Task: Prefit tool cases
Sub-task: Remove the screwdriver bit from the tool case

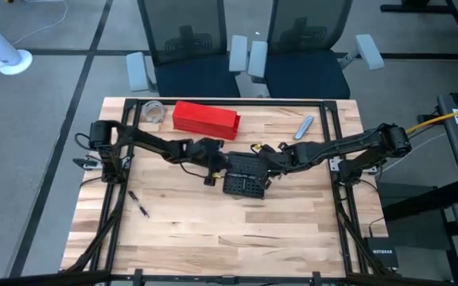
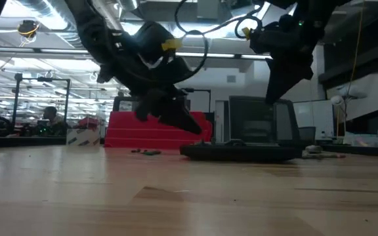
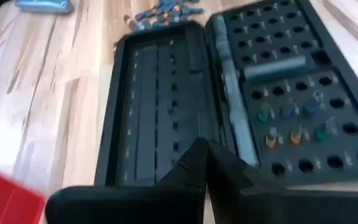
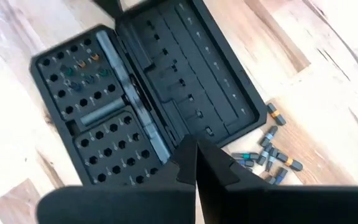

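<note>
We see the tool case (image 1: 243, 176) lying open near the middle of the wooden counter (image 1: 213, 230), its two black halves spread flat side by side and joined along the hinge. In the left wrist view one half (image 3: 291, 93) is a grid of small round sockets, a few of them holding coloured bits (image 3: 294, 127), with a grey bar (image 3: 275, 67) lying across it, while the other half (image 3: 160, 112) shows long ribbed channels. The left tool (image 1: 211, 165) hangs over the case's left edge with its fingers pressed together, gripping nothing that we can make out; in its own wrist view its dark fingertips (image 3: 207, 158) meet in a point above the ribbed half. The right tool (image 1: 267, 163) comes in from the other side and sits over the case's upper right corner, likewise closed and empty, its tips (image 4: 194, 158) meeting above the hinge. A scatter of loose bits (image 4: 269, 152) lies on the counter just beside the ribbed half. Behind the case, toward the far edge of the counter, stands the longer red box (image 1: 205, 118), with a clear roll of tape (image 1: 153, 111) to its left and a small blue-grey item (image 1: 304, 127) well off to the right. A thin dark object (image 1: 139, 204) lies apart on the counter's left part.
</note>
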You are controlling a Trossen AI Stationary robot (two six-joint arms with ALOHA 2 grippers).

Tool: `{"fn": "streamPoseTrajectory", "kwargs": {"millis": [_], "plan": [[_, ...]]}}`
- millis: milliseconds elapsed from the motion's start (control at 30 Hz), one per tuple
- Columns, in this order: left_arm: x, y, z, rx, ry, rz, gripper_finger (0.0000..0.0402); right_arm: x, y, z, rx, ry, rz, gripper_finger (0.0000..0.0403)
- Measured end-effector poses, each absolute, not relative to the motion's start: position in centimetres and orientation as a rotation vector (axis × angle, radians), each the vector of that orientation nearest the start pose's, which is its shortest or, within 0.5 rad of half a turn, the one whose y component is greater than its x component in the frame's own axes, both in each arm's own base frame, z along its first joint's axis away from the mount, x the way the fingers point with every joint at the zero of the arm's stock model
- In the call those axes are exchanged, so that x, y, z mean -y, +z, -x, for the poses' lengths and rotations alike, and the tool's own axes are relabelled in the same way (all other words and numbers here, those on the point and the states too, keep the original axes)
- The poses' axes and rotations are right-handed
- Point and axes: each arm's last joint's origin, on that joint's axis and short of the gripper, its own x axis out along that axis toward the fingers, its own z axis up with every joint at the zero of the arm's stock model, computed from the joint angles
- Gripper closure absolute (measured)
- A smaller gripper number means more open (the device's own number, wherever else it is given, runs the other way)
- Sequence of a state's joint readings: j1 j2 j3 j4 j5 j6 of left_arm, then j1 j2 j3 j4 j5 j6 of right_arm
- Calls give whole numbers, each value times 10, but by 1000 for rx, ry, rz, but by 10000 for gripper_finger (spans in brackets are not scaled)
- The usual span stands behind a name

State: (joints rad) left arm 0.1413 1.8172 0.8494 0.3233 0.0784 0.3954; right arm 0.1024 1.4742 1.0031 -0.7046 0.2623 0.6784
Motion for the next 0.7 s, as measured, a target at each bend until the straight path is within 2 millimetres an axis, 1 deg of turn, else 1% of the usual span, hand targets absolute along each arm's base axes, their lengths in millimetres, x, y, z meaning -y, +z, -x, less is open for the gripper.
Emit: {"fn": "streamPoseTrajectory", "kwargs": {"millis": [133, 233, 367, 533, 700], "plan": [[-50, 132, -359, -643, -37, -319, 401, -21, 221, -277, -1035, -526, -405, 403], [-55, 131, -364, -645, -15, -322, 401, -21, 221, -277, -1035, -532, -413, 403], [-55, 119, -362, -714, -22, -313, 402, -21, 221, -277, -1033, -532, -415, 403], [-46, 114, -357, -799, -61, -308, 401, -21, 221, -278, -1021, -536, -412, 403], [-25, 115, -357, -819, -78, -240, 401, -21, 222, -279, -1006, -536, -413, 403]]}}
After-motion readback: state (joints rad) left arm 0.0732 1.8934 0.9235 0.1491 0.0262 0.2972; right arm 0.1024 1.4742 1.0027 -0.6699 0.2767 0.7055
